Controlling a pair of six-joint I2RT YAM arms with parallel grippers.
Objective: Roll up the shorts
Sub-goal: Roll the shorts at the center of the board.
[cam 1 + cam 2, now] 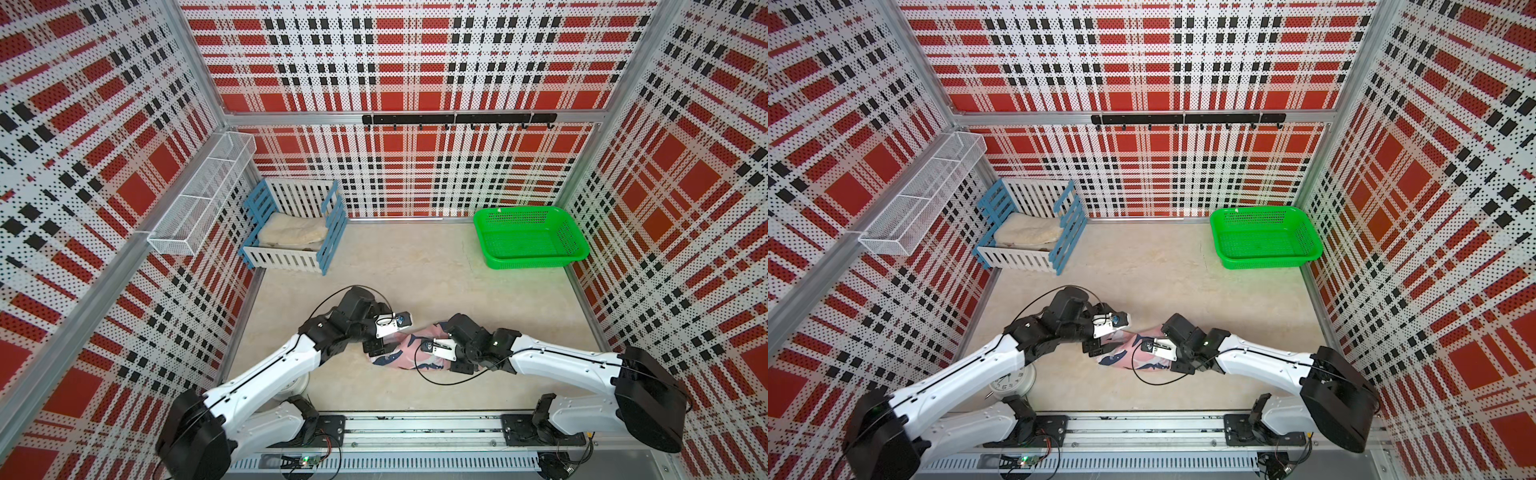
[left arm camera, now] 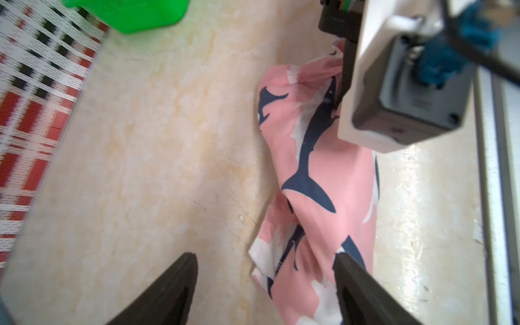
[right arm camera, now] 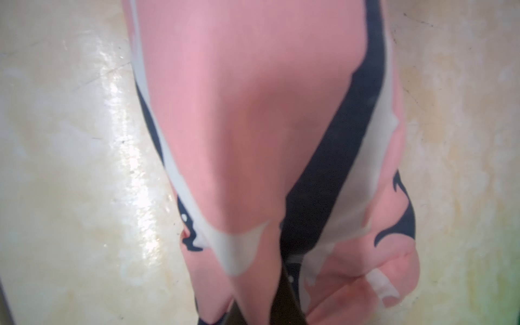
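Observation:
The shorts (image 1: 401, 353) (image 1: 1129, 353), pink with navy-and-white sharks, lie bunched in a long roll on the beige table between the two arms. My left gripper (image 2: 264, 259) (image 1: 376, 347) is open at the roll's left end; one finger (image 2: 354, 281) hangs over the shorts (image 2: 323, 168), the other over bare table. My right gripper (image 3: 284, 306) (image 1: 434, 351) is shut on a fold of the shorts (image 3: 253, 112) at the roll's right part, its fingertips buried in cloth. From above, the right wrist camera covers that grip.
A green basket (image 1: 536, 262) stands at the back right. A blue-and-white slatted crate (image 1: 286, 259) with a cream fluffy cloth (image 1: 291, 235) stands at the back left, under a white wire shelf (image 1: 199, 199). A small clock (image 1: 1013, 380) lies beneath the left arm.

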